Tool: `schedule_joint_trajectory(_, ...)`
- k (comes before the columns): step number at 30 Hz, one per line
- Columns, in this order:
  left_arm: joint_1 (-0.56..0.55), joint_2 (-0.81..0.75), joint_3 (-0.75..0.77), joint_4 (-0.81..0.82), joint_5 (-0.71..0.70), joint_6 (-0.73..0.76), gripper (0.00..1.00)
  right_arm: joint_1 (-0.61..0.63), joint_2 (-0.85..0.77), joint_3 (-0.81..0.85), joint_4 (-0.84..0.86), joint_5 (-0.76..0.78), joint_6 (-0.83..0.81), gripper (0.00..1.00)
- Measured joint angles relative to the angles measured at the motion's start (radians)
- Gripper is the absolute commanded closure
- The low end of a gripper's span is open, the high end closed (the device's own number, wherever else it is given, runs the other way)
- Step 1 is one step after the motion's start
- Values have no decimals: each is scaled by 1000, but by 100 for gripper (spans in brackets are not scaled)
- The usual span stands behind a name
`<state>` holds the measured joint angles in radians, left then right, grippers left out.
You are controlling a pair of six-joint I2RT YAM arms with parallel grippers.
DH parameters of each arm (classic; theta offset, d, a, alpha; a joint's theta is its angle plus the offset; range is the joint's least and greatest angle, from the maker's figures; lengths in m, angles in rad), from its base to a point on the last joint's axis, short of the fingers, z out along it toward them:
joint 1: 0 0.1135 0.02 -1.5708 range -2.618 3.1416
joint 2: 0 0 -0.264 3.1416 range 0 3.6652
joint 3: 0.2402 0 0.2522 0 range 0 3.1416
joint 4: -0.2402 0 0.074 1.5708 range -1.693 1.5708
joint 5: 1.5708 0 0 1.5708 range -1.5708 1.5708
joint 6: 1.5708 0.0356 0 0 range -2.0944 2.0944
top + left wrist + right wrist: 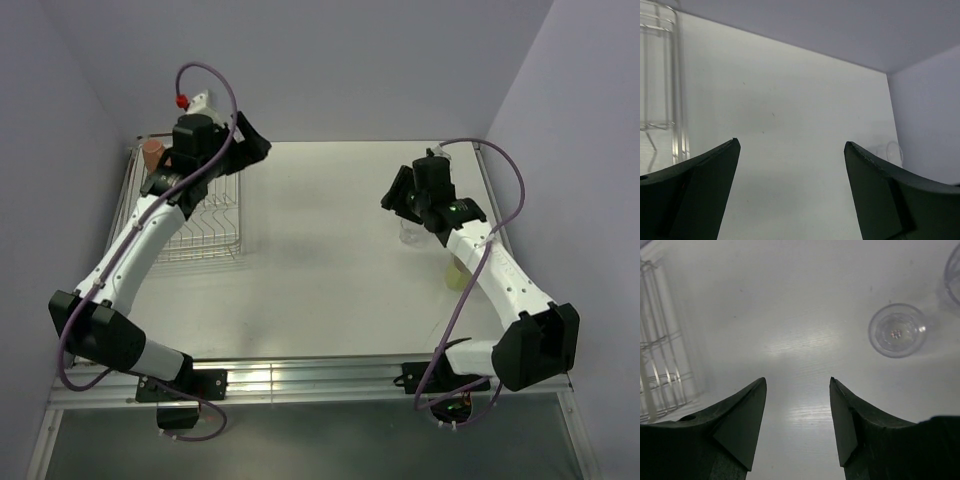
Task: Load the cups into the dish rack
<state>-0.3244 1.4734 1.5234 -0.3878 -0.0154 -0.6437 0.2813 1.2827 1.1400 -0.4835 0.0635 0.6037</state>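
The silver wire dish rack (205,238) stands at the table's left. The terracotta mug (152,156) sits upside down at the rack's far left corner. My left gripper (254,146) is open and empty, held above the rack's far right edge; in its wrist view (790,145) only bare table lies between the fingers. A clear tumbler (411,234) stands on the table just under my right gripper (398,200), which is open and empty. In the right wrist view (797,380) that tumbler (897,330) stands upright, ahead and right of the fingers. A second clear rim (955,267) shows at the right edge.
A pale yellowish cup-like object (457,275) stands beside the right forearm. The rack's wires show at the left of both wrist views (660,75) (660,365). A faint clear tumbler (893,150) shows near the right wall. Purple walls enclose the table.
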Motion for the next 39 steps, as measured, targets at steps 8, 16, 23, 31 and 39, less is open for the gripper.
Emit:
schedule_joint_trajectory(8, -109, -39, -165, 47, 10, -8, 7, -48, 67, -35, -55, 105, -26, 46)
schedule_joint_trajectory(16, -112, -106, -233, 74, -18, -8, 7, -53, 200, -35, -59, 143, -30, 48)
schedule_joint_trajectory(23, -112, -119, -238, 105, -18, -8, 7, -53, 270, -34, -60, 179, -29, 48)
schedule_joint_trajectory(31, -112, -119, -245, 114, -16, -8, 7, -53, 317, -15, -58, 219, -29, 49)
schedule_joint_trajectory(39, -112, -119, -246, 114, -15, -8, 7, -53, 348, 14, -53, 236, -30, 50)
